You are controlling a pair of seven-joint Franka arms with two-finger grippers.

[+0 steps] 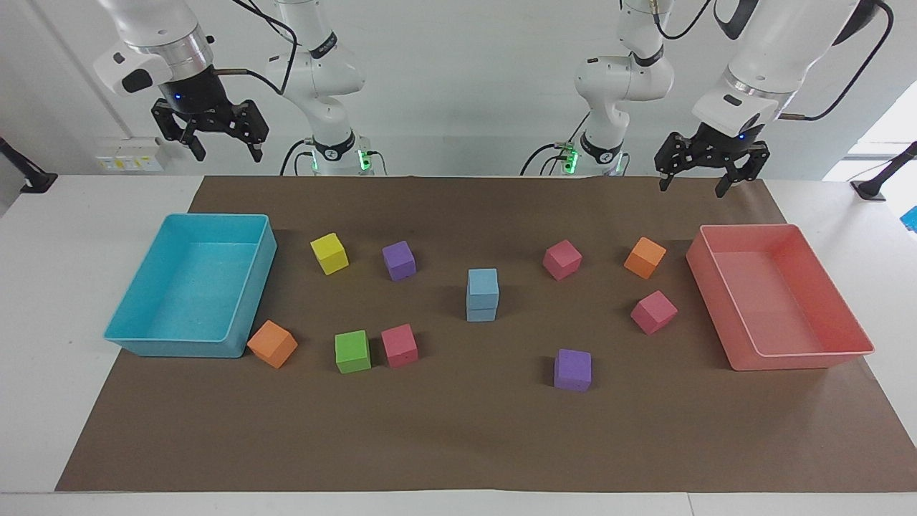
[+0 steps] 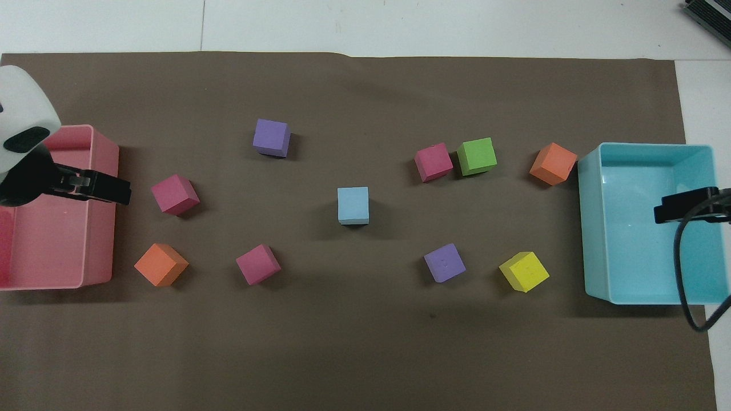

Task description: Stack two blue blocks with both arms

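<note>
— So, where are the 2 blue blocks?

— They sit stacked, one blue block (image 1: pixel 483 284) squarely on the other blue block (image 1: pixel 481 313), near the middle of the brown paper sheet (image 1: pixel 458 444). From overhead they read as 1 square (image 2: pixel 353 205).

— And your hands?

— Both are up in the air and well apart from the stack. My left gripper (image 1: pixel 712 175) hangs at the pink tray's end of the sheet, fingers spread and holding nothing. My right gripper (image 1: pixel 209 140) is raised at the other end, above the turquoise tray (image 1: pixel 122 322), fingers also spread and holding nothing. Overhead, a black finger (image 2: pixel 105 192) of the left one shows across the pink tray's wall, and a black finger (image 2: pixel 685 205) of the right one shows over the turquoise tray.

— What lies around the stack?

— Nearer to me than the stack: a yellow block (image 1: pixel 329 254), a purple block (image 1: pixel 399 260), a pink block (image 1: pixel 562 259) and an orange block (image 1: pixel 645 257). Farther from me: a green block (image 1: pixel 352 351) touching or just beside another pink block (image 1: pixel 400 345), a second purple block (image 1: pixel 572 370), a second orange block (image 1: pixel 272 344) against the turquoise tray's corner, and a third pink block (image 1: pixel 653 312).

— Any writing?

— None I can read on blocks or trays.
</note>
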